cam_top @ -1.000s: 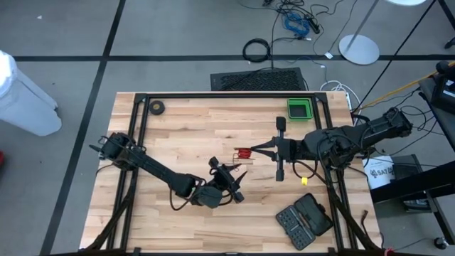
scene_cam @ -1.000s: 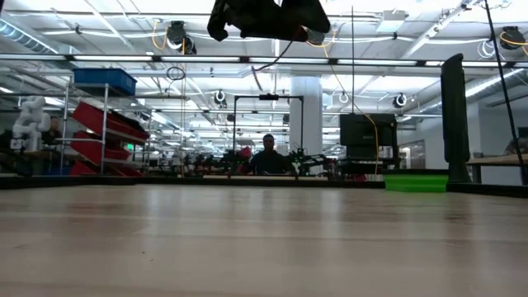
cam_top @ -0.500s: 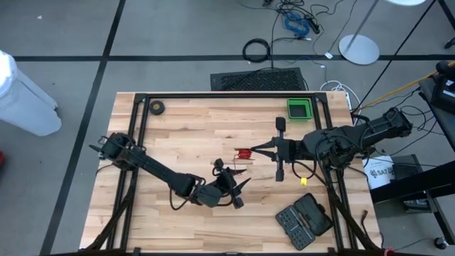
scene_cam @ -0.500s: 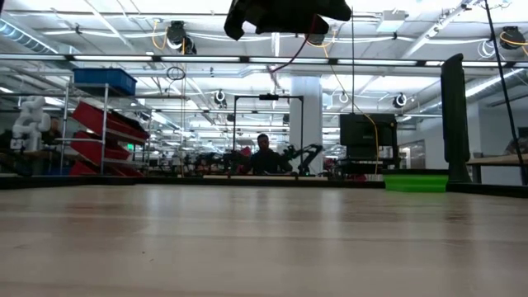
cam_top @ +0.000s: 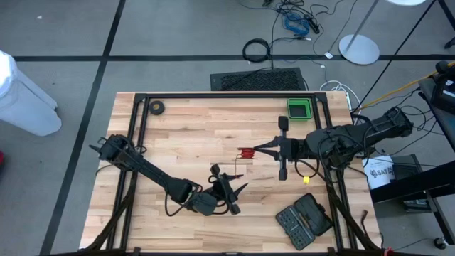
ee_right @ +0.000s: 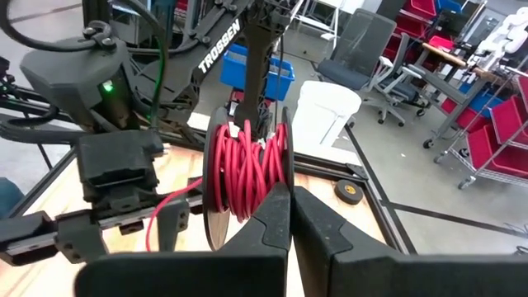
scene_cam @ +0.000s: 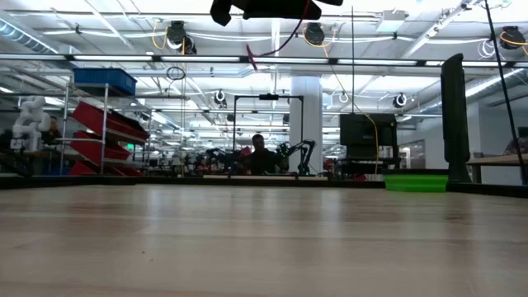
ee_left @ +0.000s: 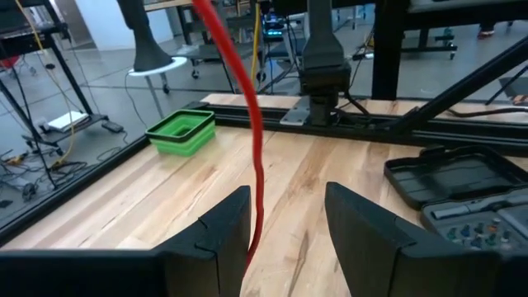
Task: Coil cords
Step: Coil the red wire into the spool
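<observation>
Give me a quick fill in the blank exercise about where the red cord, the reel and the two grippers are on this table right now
The right gripper is shut on the ____, which is wound with red cord.
A free strand of the cord runs between the fingers of the ____ gripper.
The bin at the table's far edge is ____ in colour.
The tool case lies ____, on the right arm's side.

Missing words: reel; left; green; open

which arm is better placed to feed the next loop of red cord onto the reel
Left. The red cord runs between the left gripper's open fingers, free to guide. The right gripper is shut on the reel, so it probably just holds.
</observation>
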Robot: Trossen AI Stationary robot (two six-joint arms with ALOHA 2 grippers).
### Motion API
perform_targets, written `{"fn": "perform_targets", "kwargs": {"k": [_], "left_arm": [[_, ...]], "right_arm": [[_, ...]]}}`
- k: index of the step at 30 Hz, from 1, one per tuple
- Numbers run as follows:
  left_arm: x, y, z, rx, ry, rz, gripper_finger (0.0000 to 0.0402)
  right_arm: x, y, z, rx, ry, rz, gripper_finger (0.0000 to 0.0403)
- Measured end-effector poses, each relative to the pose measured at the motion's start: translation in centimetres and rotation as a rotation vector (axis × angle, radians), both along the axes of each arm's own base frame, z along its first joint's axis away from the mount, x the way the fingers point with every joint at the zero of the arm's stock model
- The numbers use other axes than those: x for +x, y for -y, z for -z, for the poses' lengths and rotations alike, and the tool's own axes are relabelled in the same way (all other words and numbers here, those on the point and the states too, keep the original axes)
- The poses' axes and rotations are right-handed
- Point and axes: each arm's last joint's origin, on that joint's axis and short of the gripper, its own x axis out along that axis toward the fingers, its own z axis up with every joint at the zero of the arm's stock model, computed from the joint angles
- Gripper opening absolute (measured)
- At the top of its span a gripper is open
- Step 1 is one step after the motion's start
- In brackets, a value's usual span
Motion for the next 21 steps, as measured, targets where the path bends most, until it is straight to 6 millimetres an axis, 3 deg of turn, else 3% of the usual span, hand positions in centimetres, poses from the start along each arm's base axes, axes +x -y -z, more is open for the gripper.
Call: {"fn": "perform_targets", "kwargs": {"k": [21], "left_arm": [[-0.57, 0.89, -0.07, 0.013, 0.002, -0.011, 0.0164]], "right_arm": [[-0.11, -0.17, -0.01, 0.0, 0.0, -0.009, 0.0]]}}
